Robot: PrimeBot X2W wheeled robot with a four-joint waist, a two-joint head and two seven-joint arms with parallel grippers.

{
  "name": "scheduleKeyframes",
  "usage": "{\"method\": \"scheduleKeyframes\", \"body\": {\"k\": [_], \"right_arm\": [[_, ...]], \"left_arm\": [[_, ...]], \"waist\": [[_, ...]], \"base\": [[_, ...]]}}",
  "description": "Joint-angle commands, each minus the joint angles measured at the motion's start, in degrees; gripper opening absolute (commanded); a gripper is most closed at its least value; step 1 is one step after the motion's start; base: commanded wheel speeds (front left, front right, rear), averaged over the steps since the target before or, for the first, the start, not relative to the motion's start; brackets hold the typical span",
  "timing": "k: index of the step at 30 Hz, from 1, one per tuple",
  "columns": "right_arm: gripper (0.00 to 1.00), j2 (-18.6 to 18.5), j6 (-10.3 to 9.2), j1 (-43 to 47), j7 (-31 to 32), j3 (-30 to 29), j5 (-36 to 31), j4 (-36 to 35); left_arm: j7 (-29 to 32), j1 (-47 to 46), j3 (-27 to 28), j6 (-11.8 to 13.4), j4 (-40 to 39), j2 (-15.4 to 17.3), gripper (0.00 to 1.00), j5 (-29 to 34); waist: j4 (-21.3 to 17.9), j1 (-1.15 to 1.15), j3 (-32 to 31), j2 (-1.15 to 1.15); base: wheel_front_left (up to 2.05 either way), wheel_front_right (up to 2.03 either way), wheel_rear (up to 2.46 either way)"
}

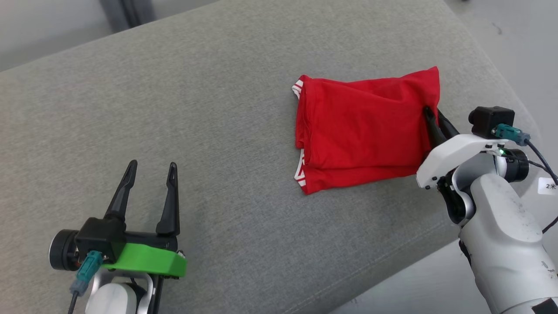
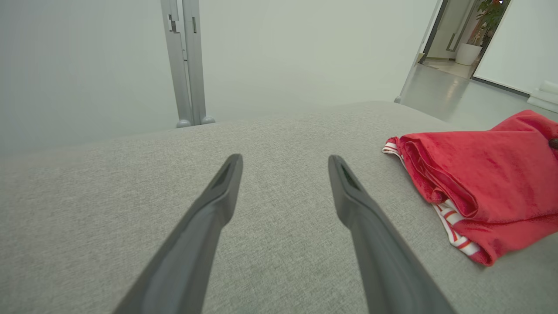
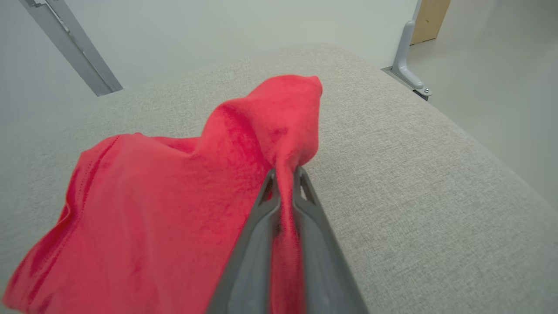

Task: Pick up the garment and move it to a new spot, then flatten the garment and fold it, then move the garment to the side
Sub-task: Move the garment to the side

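Note:
The garment (image 1: 362, 131) is red with white-striped trim, folded into a rough rectangle on the grey cushioned surface (image 1: 218, 109), right of centre. My right gripper (image 1: 432, 114) is shut on the garment's right edge, pinching a fold of red cloth (image 3: 279, 144) that rises between its two fingers (image 3: 257, 235). My left gripper (image 1: 150, 168) hovers open over bare cushion at the lower left, well apart from the garment. From the left wrist the garment (image 2: 479, 183) lies to the right of my open left gripper (image 2: 283, 163).
The cushion's front edge (image 1: 392, 266) runs diagonally at the lower right, with pale floor (image 1: 514, 52) beyond the right side. A grey metal post (image 2: 185, 61) stands behind the surface. An open doorway (image 2: 457, 35) is at the far right.

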Motion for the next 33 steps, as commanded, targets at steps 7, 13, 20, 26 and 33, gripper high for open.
{"method": "scheduleKeyframes", "body": {"k": [7, 13, 20, 26, 33], "right_arm": [[0.0, 0.0, -0.08, -4.12, -4.61, 1.68, -0.64, 1.87], [0.0, -0.98, -0.08, -9.52, -5.04, 3.36, -2.84, 4.04], [0.0, -6.18, -0.09, -17.34, -3.51, 2.26, -4.79, 8.37], [0.0, -13.91, -0.09, -22.57, -2.3, -2.0, -7.5, 12.78], [0.0, -20.3, -0.09, -25.19, -1.93, -8.41, -10.6, 17.23]], "left_arm": [[0.97, -1.8, -0.41, 0.16, -1.84, 1.21, 1.0, 0.66], [0.81, -2.02, 0.11, 0.9, -2.86, 1.39, 1.0, 0.16], [0.27, -2.45, 0.22, 1.5, -4.06, 1.01, 1.0, -0.41], [-0.17, -2.57, -0.22, 1.69, -4.64, 0.68, 1.0, -0.5], [-0.5, -2.37, -0.45, 2.03, -5.11, 0.84, 1.0, -0.61]], "waist": [[-5.61, 0.0, 6.89, 0.0], [-0.91, 0.0, 7.43, 0.0], [5.39, 0.0, 8.4, 0.0], [10.09, 0.0, 9.64, 0.0], [13.16, 0.0, 10.89, 0.0]], "base": [[0.0, 0.0, 0.0], [0.0, 0.0, 0.0], [0.0, 0.0, 0.0], [0.0, 0.0, 0.0], [0.0, 0.0, 0.0]]}}
